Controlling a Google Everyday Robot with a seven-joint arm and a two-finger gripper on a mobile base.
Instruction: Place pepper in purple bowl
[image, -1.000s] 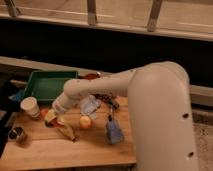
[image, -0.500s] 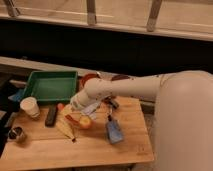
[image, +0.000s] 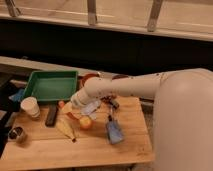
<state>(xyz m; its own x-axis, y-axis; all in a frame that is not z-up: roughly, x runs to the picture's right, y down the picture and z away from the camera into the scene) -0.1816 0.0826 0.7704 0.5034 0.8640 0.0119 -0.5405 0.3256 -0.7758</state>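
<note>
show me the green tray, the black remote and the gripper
green tray (image: 50, 86), camera view, bare floor
black remote (image: 51, 115), camera view, its middle
gripper (image: 70, 107), camera view, tip, just off the tray's near right corner

The gripper was positioned at five o'clock of the tray, the remote at its six, the fruit at its four

1. A green tray sits at the back left of the wooden counter.
2. A white cup stands beside a black remote.
3. An orange fruit lies near a blue item.
</note>
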